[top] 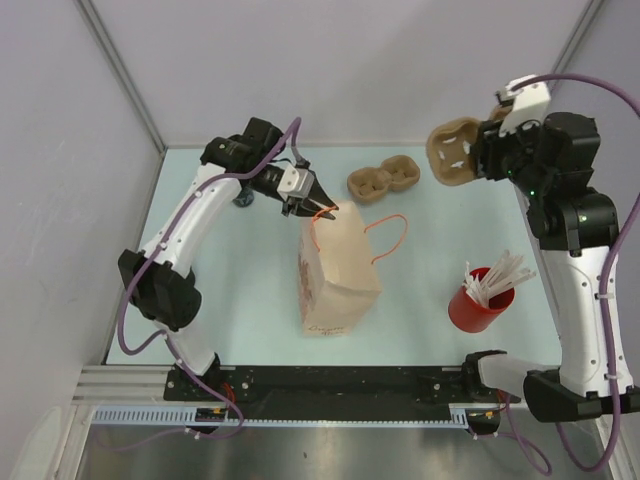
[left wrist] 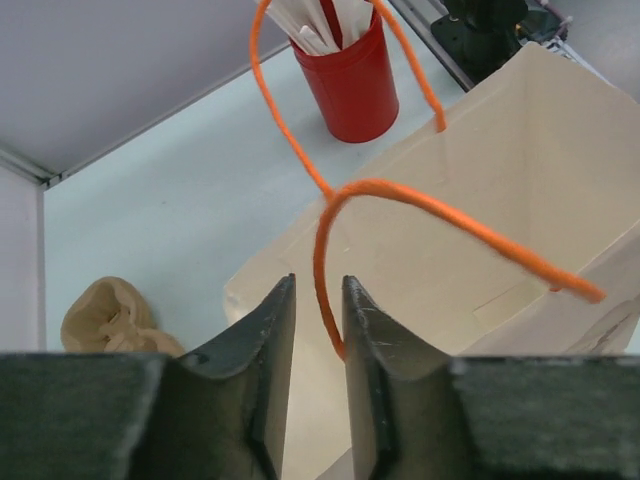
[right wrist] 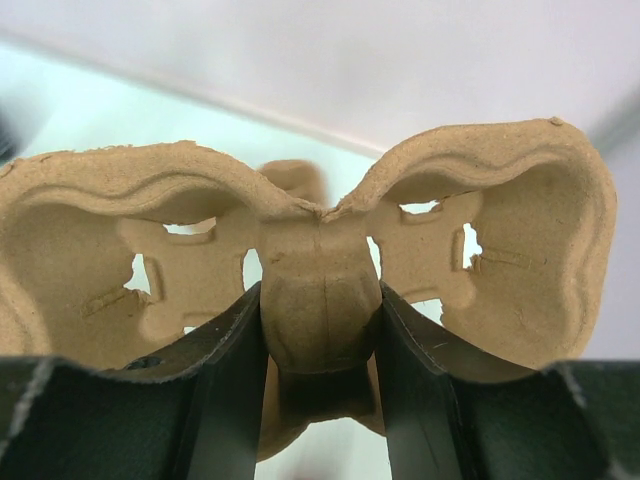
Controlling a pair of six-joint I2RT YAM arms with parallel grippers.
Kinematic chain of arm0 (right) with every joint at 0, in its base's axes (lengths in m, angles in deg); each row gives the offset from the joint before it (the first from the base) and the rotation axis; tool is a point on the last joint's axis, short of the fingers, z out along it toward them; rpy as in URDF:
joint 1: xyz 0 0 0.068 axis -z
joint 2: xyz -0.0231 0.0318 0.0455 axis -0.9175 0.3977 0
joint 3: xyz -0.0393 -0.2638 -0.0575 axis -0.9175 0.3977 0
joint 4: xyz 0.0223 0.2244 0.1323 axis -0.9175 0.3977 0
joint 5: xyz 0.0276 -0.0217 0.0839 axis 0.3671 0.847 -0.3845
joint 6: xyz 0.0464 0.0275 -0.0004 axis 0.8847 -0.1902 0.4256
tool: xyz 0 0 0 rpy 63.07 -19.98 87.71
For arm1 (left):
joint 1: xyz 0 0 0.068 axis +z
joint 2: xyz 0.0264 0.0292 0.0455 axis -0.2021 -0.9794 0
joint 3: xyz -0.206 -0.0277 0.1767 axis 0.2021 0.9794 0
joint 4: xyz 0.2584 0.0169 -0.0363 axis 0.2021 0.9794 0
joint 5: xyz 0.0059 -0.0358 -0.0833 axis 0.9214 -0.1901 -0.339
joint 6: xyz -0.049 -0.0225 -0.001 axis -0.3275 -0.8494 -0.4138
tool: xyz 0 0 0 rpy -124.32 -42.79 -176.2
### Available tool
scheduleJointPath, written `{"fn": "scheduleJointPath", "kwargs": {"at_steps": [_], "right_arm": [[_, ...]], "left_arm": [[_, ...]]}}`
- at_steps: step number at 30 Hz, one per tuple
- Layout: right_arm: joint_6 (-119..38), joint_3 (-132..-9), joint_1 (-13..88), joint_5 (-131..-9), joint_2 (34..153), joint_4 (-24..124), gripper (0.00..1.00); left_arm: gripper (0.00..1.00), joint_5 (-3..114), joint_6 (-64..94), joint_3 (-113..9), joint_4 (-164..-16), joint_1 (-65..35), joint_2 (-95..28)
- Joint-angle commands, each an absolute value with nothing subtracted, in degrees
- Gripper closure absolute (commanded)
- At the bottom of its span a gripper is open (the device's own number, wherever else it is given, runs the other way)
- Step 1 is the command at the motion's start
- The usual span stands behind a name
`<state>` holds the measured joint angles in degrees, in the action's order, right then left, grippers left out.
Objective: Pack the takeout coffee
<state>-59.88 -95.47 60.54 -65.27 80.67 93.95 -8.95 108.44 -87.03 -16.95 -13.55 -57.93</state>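
A matt, faintly creased tan paper bag (top: 338, 275) with thin orange cord handles (left wrist: 470, 228) stands on a smooth matt pale-blue table (top: 240, 300), with a glossy red plastic cup (top: 478, 308) to the bag's right, a rough fibrous brown pulp carrier (top: 383, 182) behind the bag, and a second pulp carrier (top: 452, 152) farther right.

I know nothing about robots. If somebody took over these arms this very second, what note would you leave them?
Left tool: slightly open, with one orange bag handle passing loosely through it.
Right tool: shut on a cardboard cup carrier, held in the air at far right.
Paper bag stands open mid-table. A second carrier lies behind it, and a red cup of sticks stands at right.
Done: one carrier lifted.
Left: put it in the bag. Coffee cups partly in view by the left arm.
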Motion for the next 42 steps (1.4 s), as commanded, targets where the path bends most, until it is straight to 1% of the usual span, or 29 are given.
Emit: {"fn": "scheduleJointPath", "kwargs": {"at_steps": [1,2,3,5,6,8,9,10,11,13,14,18,20,22,23,24,26,29,30,31,35,38,42], "right_arm": [[-66.1,-98.0,53.3,-71.9,81.3,98.2,0.53],[-66.7,-99.0,52.3,-72.5,81.8,98.7,0.53],[-67.4,-99.7,51.2,-72.9,82.4,99.3,0.53],[-69.7,-101.2,47.2,-72.9,84.6,100.8,0.53],[-70.6,-102.4,45.3,-72.4,85.2,101.3,0.53],[-73.3,-103.4,39.8,-69.6,87.3,101.8,0.53],[-74.0,-104.4,38.1,-67.4,88.0,101.9,0.53],[-74.8,-104.9,35.0,-66.5,89.5,102.0,0.53],[-75.5,-105.3,33.7,-65.9,90.1,102.1,0.52],[-77.3,-106.3,31.2,-64.5,91.4,102.1,0.53],[-78.4,-106.6,29.2,-64.1,92.5,102.1,0.53],[-80.9,-106.7,23.3,-62.5,94.9,101.9,0.52],[-81.5,-106.6,20.3,-60.5,96.2,101.6,0.53],[-82.4,-106.6,19.0,-59.5,96.9,101.1,0.53],[-82.7,-106.6,18.7,-59.6,97.0,101.1,0.53],[-83.0,-106.6,18.0,-59.8,97.3,101.0,0.53],[-83.9,-106.5,17.4,-59.9,97.6,101.1,0.53],[-84.1,-106.5,16.3,-59.3,97.9,100.5,0.53],[-84.1,-106.4,16.0,-59.6,98.0,100.2,0.53],[-84.2,-106.5,15.8,-59.6,98.1,100.2,0.53],[-84.3,-107.0,13.8,-59.7,99.2,100.3,0.53],[-84.4,-107.5,11.8,-59.3,100.3,100.2,0.53],[-85.0,-108.1,10.1,-58.9,101.3,100.8,0.52]], "left_arm": [[0.58,-15.2,112.1,-87.6,-19.2,-10.5,-55.2],[0.49,-15.3,111.9,-87.7,-19.2,-10.1,-54.8],[0.43,-15.6,111.8,-87.7,-19.1,-9.4,-54.3],[0.43,-15.5,111.7,-87.4,-18.9,-8.8,-52.7],[0.38,-15.5,111.7,-87.3,-18.7,-8.3,-52.1],[0.37,-15.8,111.3,-86.8,-18.7,-7.7,-50.2],[0.27,-15.8,111.1,-86.8,-18.6,-7.1,-49.5],[0.24,-16.1,110.8,-86.6,-18.6,-6.7,-48.9],[0.11,-16.2,110.6,-86.2,-18.5,-6.4,-47.5],[0.11,-16.4,110.1,-85.5,-18.6,-5.5,-46.0],[0.01,-16.2,109.9,-84.6,-18.7,-5.2,-44.5],[0.01,-14.6,105.1,-82.2,-21.8,-4.1,-41.1],[0.00,-13.5,101.6,-80.6,-26.3,-2.9,-40.0],[0.01,-12.6,94.5,-78.2,-30.5,-2.1,-38.2],[0.01,-11.5,91.6,-77.3,-35.8,-1.0,-37.5],[0.00,-11.0,85.7,-76.5,-38.3,-0.6,-36.8],[0.01,-9.8,80.9,-73.9,-42.9,1.0,-35.0],[0.01,-3.8,69.6,-71.4,-52.8,2.2,-32.9],[0.01,0.1,63.0,-71.2,-58.3,2.6,-32.5],[0.01,0.7,60.8,-70.8,-59.9,3.2,-32.3],[0.00,-2.1,60.9,-71.5,-59.2,5.7,-31.4],[0.00,-0.2,60.9,-71.6,-58.9,5.9,-30.5],[0.01,6.2,49.7,-71.3,-63.3,7.8,-29.2]]}}
